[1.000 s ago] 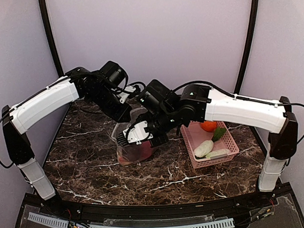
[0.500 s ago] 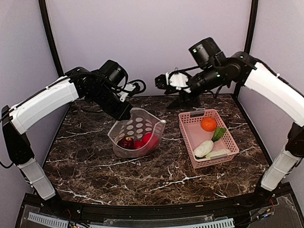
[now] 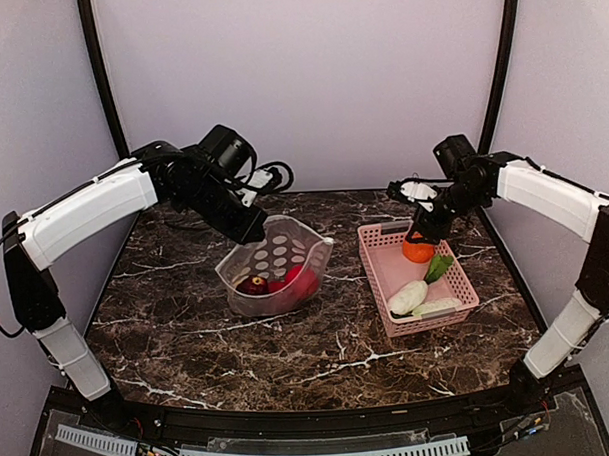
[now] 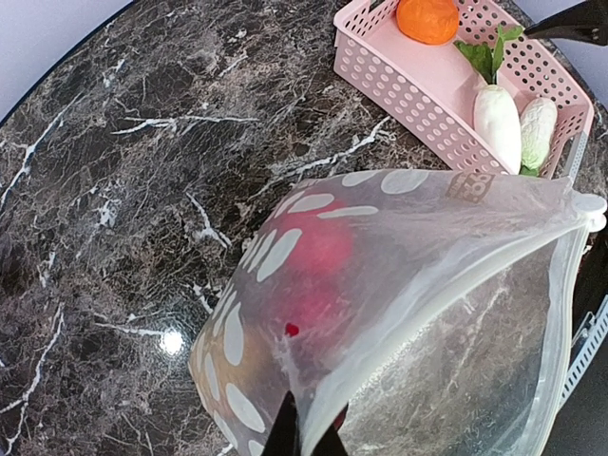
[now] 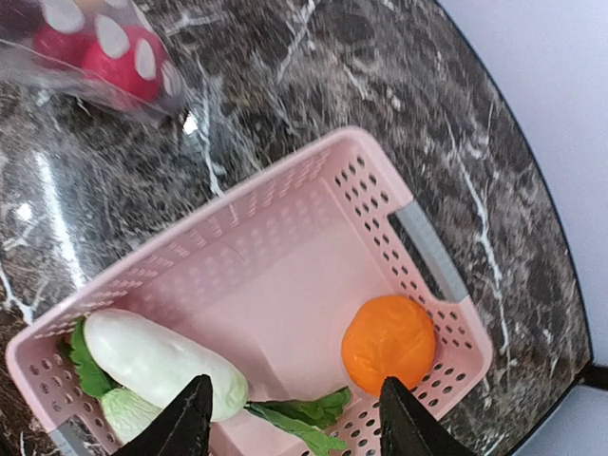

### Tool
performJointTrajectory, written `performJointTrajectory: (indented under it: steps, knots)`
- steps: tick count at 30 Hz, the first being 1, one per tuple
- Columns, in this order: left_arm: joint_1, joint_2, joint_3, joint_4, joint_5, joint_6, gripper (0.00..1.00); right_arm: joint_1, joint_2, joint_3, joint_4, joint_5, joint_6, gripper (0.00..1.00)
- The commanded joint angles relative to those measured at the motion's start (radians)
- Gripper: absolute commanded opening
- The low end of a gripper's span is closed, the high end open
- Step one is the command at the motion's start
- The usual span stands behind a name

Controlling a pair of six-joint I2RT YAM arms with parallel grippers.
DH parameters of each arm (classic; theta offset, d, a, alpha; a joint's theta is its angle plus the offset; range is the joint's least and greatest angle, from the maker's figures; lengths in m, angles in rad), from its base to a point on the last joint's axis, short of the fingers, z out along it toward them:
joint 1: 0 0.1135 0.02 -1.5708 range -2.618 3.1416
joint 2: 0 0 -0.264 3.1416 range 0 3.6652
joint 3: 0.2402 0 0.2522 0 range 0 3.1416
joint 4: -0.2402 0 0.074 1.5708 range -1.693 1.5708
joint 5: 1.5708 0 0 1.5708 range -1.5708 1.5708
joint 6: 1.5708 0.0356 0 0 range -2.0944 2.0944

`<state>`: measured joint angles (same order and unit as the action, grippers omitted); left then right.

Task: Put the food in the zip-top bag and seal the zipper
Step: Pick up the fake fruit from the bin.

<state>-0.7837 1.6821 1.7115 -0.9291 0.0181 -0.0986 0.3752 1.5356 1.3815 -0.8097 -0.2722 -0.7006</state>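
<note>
Marble tabletop: left end effector pinches zip-top bag (rim, seemingly); right end effector apart over orange.

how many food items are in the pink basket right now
3: the orange at the far end of the pink basket, the radish in the middle, the cabbage beside it. None looks hidden.
</note>
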Motion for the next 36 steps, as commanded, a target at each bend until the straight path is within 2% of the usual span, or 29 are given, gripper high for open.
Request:
performJointTrajectory:
  steps: [1,5,12,21,31,34,36]
  knots:
    - [-0.005,-0.058,-0.024,0.019,0.021,-0.016,0.01,-0.006,0.065,-0.06,0.126,0.216,0.027,0.6]
    - [-0.005,-0.065,-0.036,0.029,0.026,-0.019,0.01,-0.016,0.166,-0.051,0.174,0.336,0.022,0.68]
    - [-0.005,-0.078,-0.045,0.033,0.034,-0.026,0.01,-0.073,0.333,0.036,0.164,0.342,0.062,0.76]
    - [-0.005,-0.081,-0.053,0.048,0.055,-0.033,0.01,-0.119,0.428,0.099,0.147,0.279,0.105,0.83]
    - [-0.005,-0.084,-0.054,0.051,0.065,-0.035,0.01,-0.121,0.494,0.122,0.101,0.234,0.143,0.86]
    - [-0.005,-0.09,-0.06,0.052,0.062,-0.033,0.01,-0.121,0.485,0.118,0.094,0.223,0.15,0.81]
    - [-0.005,-0.091,-0.065,0.056,0.062,-0.032,0.01,-0.12,0.472,0.116,0.093,0.214,0.154,0.75]
